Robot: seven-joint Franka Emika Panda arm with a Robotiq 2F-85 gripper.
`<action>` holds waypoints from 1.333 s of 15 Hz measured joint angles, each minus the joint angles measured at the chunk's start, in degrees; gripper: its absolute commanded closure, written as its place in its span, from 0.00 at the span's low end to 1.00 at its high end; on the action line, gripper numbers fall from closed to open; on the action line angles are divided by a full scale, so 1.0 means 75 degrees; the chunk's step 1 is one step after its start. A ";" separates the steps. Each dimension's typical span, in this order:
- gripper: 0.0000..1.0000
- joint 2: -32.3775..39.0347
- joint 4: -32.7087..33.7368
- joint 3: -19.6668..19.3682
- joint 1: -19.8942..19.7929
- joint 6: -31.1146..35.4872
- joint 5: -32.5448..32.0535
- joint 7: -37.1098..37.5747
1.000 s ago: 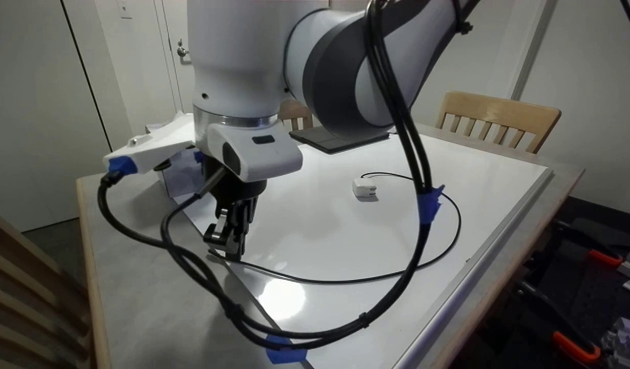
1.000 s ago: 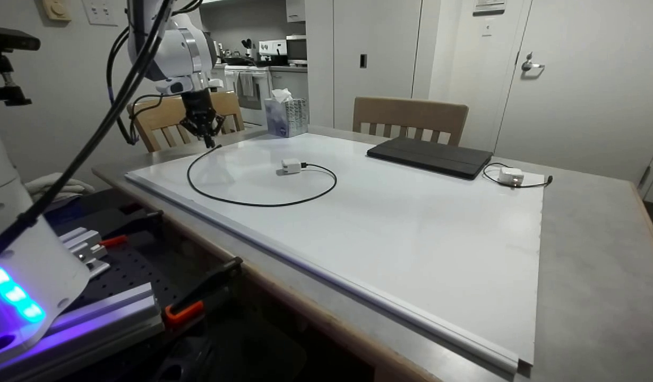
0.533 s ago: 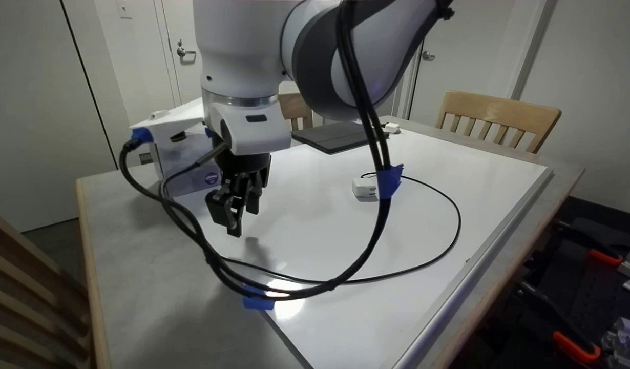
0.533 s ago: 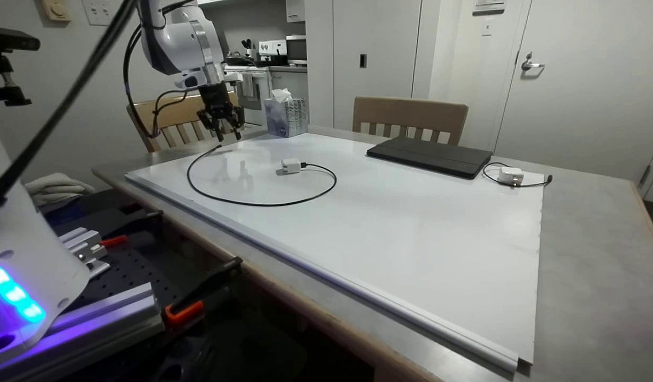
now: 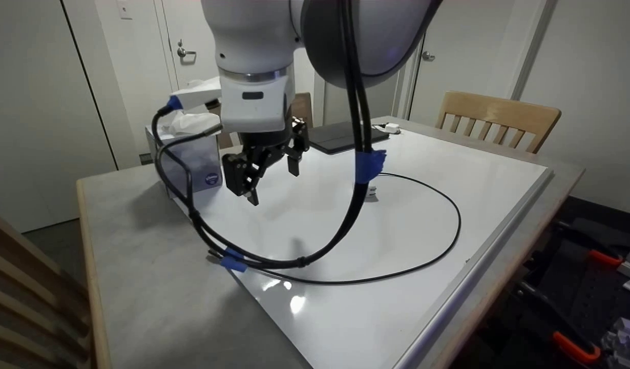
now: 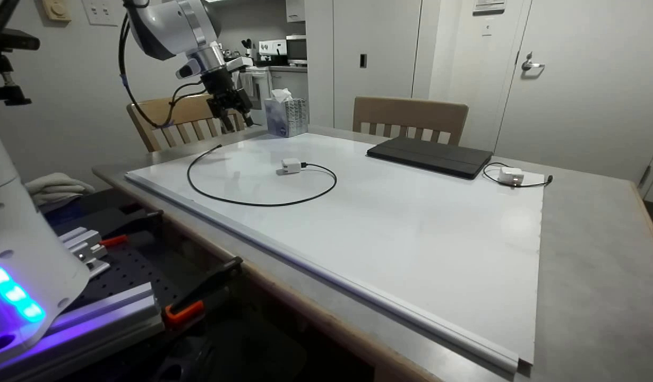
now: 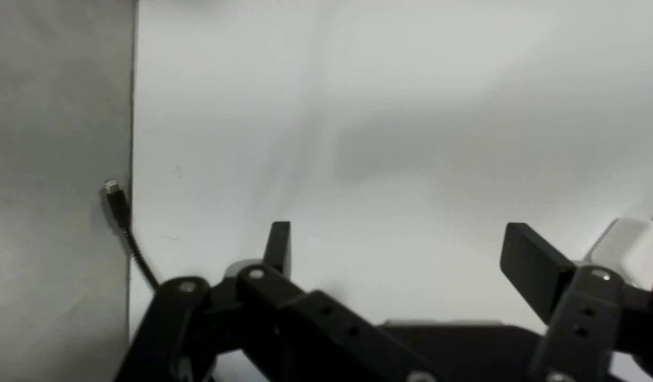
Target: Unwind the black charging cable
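The black charging cable (image 6: 263, 205) lies in one wide open arc on the whiteboard. From a white charger block (image 6: 291, 166) it runs round to a free plug end (image 7: 119, 207), which rests just past the board's edge on the grey table. In an exterior view the arm's own cords partly cover the charging cable (image 5: 345, 282) and the charger. My gripper (image 7: 401, 239) hangs above the board, its fingers wide apart and nothing between them. Both exterior views show the gripper (image 5: 273, 183) (image 6: 240, 126) raised, apart from the cable's free end.
A tissue box (image 6: 286, 116) stands near the gripper at the board's edge. Farther along lie a flat dark pad (image 6: 430, 155) and another white charger (image 6: 510, 176) with a short black cord. Chairs border the table. Thick arm cords (image 5: 294, 264) hang low over the board.
My gripper has opened from nearly shut at the cable's free end, then risen and shifted toward the tissue box side. The cable has kept its arc on the board.
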 measured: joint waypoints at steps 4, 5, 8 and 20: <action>0.00 -0.0413 -0.0580 -0.0304 0.0132 0.0128 -0.0055 0.0909; 0.00 -0.0397 -0.0556 -0.0304 0.0137 0.0128 -0.0055 0.0908; 0.00 -0.0377 -0.0532 -0.0313 0.0167 0.0116 -0.0055 0.0909; 0.00 -0.0362 -0.0107 -0.1149 0.0020 -0.1000 0.0681 0.2435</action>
